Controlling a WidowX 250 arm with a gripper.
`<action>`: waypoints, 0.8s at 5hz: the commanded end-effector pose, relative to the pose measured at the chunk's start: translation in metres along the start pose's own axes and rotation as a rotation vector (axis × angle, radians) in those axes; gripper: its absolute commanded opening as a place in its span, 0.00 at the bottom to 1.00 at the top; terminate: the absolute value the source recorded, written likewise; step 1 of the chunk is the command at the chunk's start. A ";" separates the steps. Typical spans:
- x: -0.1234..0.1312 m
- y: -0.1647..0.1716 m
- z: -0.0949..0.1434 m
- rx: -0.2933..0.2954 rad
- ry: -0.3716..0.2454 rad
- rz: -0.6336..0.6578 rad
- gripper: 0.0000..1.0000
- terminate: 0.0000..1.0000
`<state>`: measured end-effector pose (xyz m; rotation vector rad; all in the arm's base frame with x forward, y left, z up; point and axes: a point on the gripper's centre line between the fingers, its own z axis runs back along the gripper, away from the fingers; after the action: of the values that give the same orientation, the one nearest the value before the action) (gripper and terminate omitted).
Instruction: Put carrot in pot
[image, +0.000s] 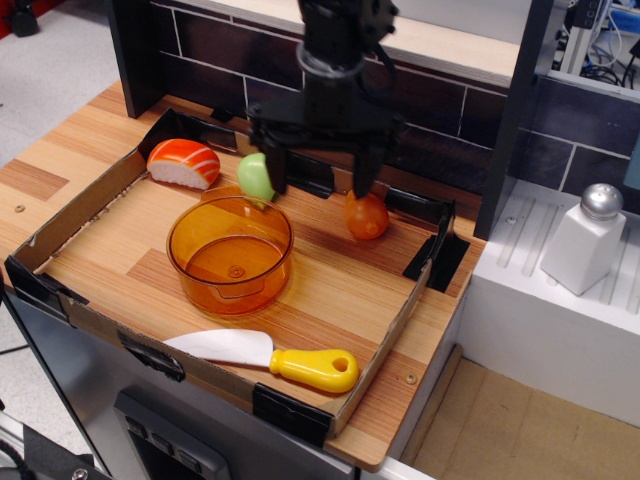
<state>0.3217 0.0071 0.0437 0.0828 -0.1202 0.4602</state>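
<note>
You are looking at a wooden counter backed by dark tiles, with a shallow cardboard tray lying on it. No brand, label or readable writing shows anywhere.

Your gripper hangs over the tray's far side, jaws spread wide and empty. One dark finger comes down just beside the green toy, partly covering it; the other crosses the top of the carrot. You cannot tell whether either finger touches.

The carrot lies on the tray floor at the gripper's right fingertip, close to the far wall, outside the pot. The pot stands below and left of the gripper, nearer the camera, with nothing in it. The sushi sits well to the gripper's left. The knife lies at the near wall, in front of the pot. A white shaker stands far right, off the counter.
</note>
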 end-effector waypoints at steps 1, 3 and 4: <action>-0.004 -0.021 0.013 -0.130 0.019 -0.054 1.00 0.00; -0.002 -0.035 -0.016 -0.059 0.010 -0.009 1.00 0.00; -0.005 -0.039 -0.029 -0.029 -0.003 0.005 1.00 0.00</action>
<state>0.3333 -0.0247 -0.0005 0.0651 -0.0957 0.4589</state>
